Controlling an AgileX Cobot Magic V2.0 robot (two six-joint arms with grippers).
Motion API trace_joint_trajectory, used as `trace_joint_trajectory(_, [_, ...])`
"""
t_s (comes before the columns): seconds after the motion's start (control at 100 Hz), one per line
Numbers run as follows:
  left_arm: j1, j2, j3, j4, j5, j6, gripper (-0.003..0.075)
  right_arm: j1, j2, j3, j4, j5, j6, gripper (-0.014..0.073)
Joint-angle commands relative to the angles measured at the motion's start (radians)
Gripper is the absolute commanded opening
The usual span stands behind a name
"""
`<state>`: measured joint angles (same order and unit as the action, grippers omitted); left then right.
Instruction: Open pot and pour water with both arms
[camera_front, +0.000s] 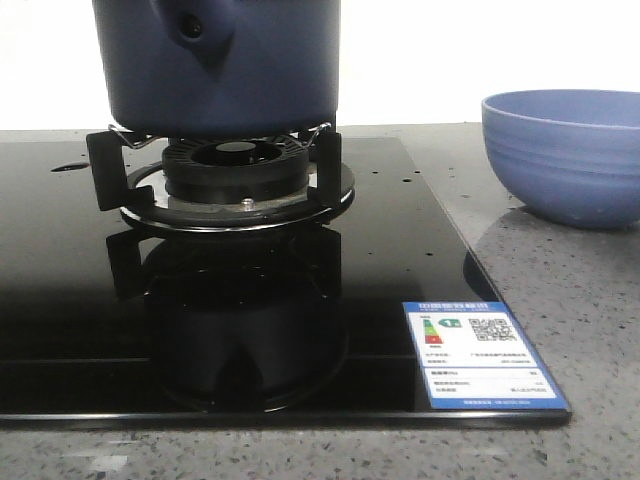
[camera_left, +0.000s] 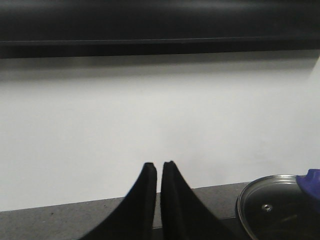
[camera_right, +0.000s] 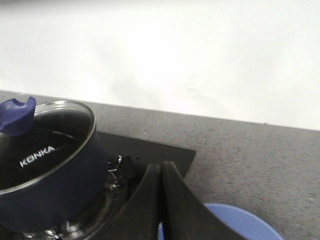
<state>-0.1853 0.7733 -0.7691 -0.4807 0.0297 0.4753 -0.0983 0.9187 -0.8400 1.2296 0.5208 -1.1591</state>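
Observation:
The dark navy pot (camera_front: 220, 65) stands on the burner (camera_front: 235, 175) of the black glass stove, its side knob with a round hole facing me. In the right wrist view the pot (camera_right: 55, 185) wears a glass lid (camera_right: 47, 135) with a blue knob (camera_right: 17, 115). The lid also shows in the left wrist view (camera_left: 272, 207). My left gripper (camera_left: 159, 164) is shut and empty, held up beside the pot. My right gripper (camera_right: 161, 165) is shut and empty, above the stove's edge between pot and bowl. Neither gripper shows in the front view.
A light-blue ribbed bowl (camera_front: 565, 155) stands on the grey counter right of the stove; its rim shows in the right wrist view (camera_right: 235, 222). An energy label (camera_front: 480, 350) sticks to the stove's front right corner. A white wall lies behind.

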Motion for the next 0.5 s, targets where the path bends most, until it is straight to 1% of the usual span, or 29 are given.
trace_joint_trajectory(0.0, [0.006,-0.093,0.078,-0.007,-0.138,-0.001,-0.002,-0.004,-0.107,0.107,0.178,-0.097,-0.184,-0.006])
trace_joint_trajectory(0.09, [0.006,-0.183,0.203,-0.009,-0.173,-0.001,-0.002,-0.004,-0.221,0.246,0.267,-0.156,-0.325,-0.006])
trace_joint_trajectory(0.16, [0.006,-0.253,0.286,-0.024,-0.186,-0.003,-0.002,-0.004,-0.308,0.329,0.302,-0.194,-0.394,-0.006])
trace_joint_trajectory(0.23, [0.006,-0.321,0.352,-0.063,-0.191,-0.003,-0.002,-0.004,-0.386,0.407,0.307,-0.234,-0.405,-0.0062])
trace_joint_trajectory(0.31, [0.006,-0.39,0.405,-0.1,-0.191,-0.003,-0.002,-0.004,-0.454,0.461,0.307,-0.288,-0.405,-0.0062])
trace_joint_trajectory(0.49, [0.006,-0.463,0.442,-0.104,-0.193,-0.003,-0.002,-0.004,-0.504,0.503,0.309,-0.377,-0.403,-0.0062])
